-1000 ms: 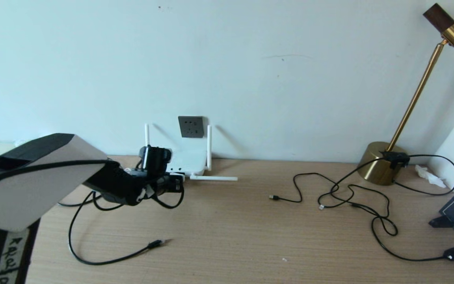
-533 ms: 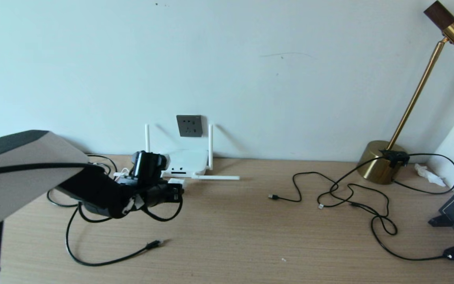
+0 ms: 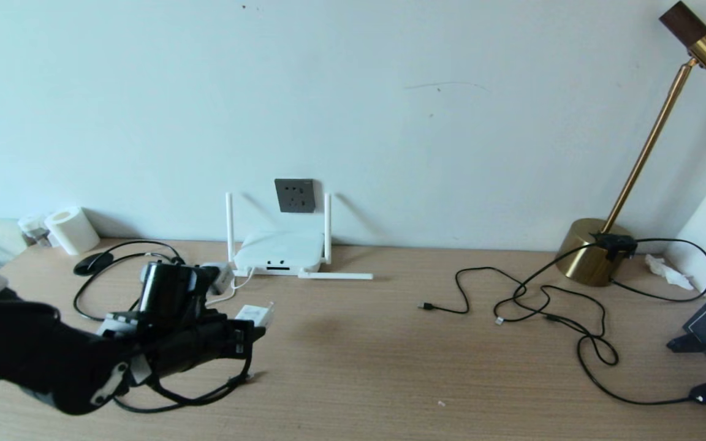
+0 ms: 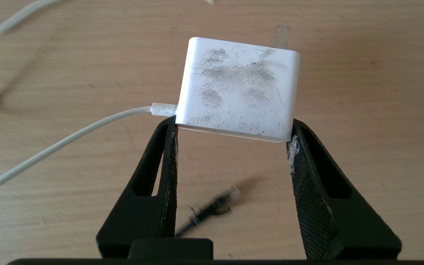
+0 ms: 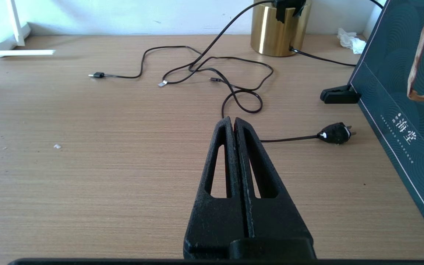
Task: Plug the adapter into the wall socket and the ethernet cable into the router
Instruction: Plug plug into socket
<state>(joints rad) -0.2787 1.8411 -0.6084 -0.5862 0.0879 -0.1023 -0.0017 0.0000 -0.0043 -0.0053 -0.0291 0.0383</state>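
Observation:
My left gripper is shut on the adapter, a smudged white block held by its two sides above the desk, prongs pointing away from me. Its thin white cord trails off to one side. In the head view the left gripper and adapter hang over the front left of the desk, well short of the wall socket. The router sits under the socket against the wall. The ethernet cable plug lies on the desk below the gripper. My right gripper is shut and holds nothing.
A brass lamp base stands at the back right, with thin black cables and a black plug spread in front of it. A dark blue bag stands at the right edge. A paper roll and a mouse lie back left.
My left arm has drawn back from the router toward the front left with the adapter still in its grip. The router now shows in full.

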